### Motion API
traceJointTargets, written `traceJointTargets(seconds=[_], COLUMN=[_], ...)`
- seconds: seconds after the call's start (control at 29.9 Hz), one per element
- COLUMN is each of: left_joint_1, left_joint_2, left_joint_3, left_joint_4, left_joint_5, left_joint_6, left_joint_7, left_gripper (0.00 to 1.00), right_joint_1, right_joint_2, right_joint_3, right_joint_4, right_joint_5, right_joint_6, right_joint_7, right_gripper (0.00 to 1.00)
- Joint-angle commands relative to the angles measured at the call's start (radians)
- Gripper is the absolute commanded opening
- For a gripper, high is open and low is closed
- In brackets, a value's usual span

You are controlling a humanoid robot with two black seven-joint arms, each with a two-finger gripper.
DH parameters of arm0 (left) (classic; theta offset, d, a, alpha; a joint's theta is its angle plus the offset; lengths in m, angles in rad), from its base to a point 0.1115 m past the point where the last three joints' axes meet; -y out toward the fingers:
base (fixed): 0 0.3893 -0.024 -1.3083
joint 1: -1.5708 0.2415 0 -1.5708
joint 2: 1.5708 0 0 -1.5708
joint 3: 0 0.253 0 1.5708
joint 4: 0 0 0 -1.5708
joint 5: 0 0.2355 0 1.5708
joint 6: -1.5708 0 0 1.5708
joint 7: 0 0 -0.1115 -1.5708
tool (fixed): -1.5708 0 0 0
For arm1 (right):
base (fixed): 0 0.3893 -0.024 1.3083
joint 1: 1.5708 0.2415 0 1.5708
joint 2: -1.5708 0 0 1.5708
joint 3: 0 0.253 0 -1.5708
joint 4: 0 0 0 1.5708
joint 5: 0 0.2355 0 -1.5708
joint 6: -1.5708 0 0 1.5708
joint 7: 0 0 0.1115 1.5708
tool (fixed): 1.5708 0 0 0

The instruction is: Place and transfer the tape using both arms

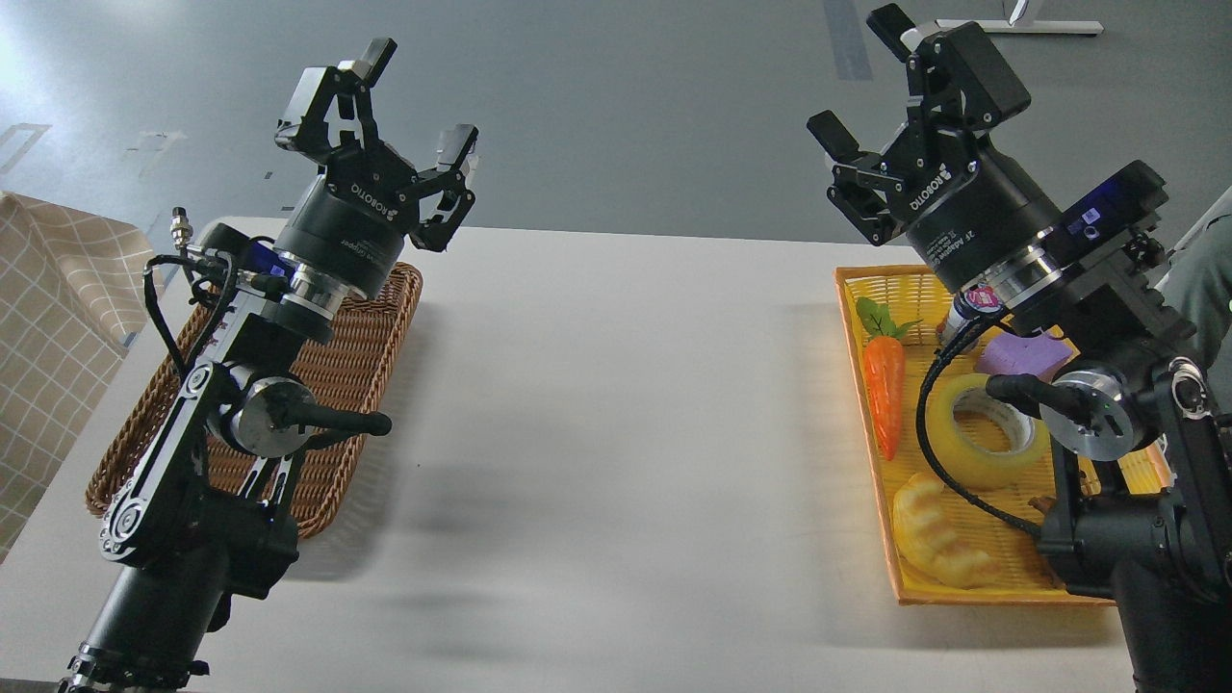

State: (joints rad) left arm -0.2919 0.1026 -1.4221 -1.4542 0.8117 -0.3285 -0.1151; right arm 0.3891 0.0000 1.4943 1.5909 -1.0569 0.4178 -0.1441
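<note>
The tape (987,433), a translucent yellow roll with a grey-white printed core, lies flat in the yellow basket (861,289) at the right, partly behind my right arm's cable and joint. My right gripper (861,72) is open and empty, raised well above the basket's far end, fingers pointing up and away. My left gripper (414,101) is open and empty, held high over the far end of the brown wicker tray (356,385) on the left.
In the yellow basket lie an orange toy carrot (884,390), a pale yellow croissant toy (934,539) and a purple block (1020,354). The white table (626,433) spans between the two baskets. A checked cloth (48,327) hangs at the far left.
</note>
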Motion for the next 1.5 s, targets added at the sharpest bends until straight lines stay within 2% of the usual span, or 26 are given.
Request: traceJointTargets(seconds=[0.0, 0.53, 1.47], left_joint_1=[-0.006, -0.007, -0.018], left_joint_2=[0.0, 0.0, 0.002], left_joint_3=[0.0, -0.003, 0.002], left_joint_4=[0.0, 0.0, 0.002], left_joint_5=[-0.002, -0.002, -0.002], left_joint_6=[0.0, 0.029, 0.028], left_joint_7=[0.0, 0.0, 0.002], left_gripper=[0.98, 0.98, 0.98], right_joint_1=[0.001, -0.004, -0.01], right_joint_2=[0.0, 0.0, 0.0], right_joint_3=[0.0, -0.005, -0.006], right_joint_4=[0.001, -0.006, -0.003], right_joint_5=[0.0, -0.003, -0.003], right_joint_6=[-0.002, -0.005, -0.005], right_joint_7=[-0.003, -0.011, -0.011], right_gripper=[1.0, 1.0, 1.0])
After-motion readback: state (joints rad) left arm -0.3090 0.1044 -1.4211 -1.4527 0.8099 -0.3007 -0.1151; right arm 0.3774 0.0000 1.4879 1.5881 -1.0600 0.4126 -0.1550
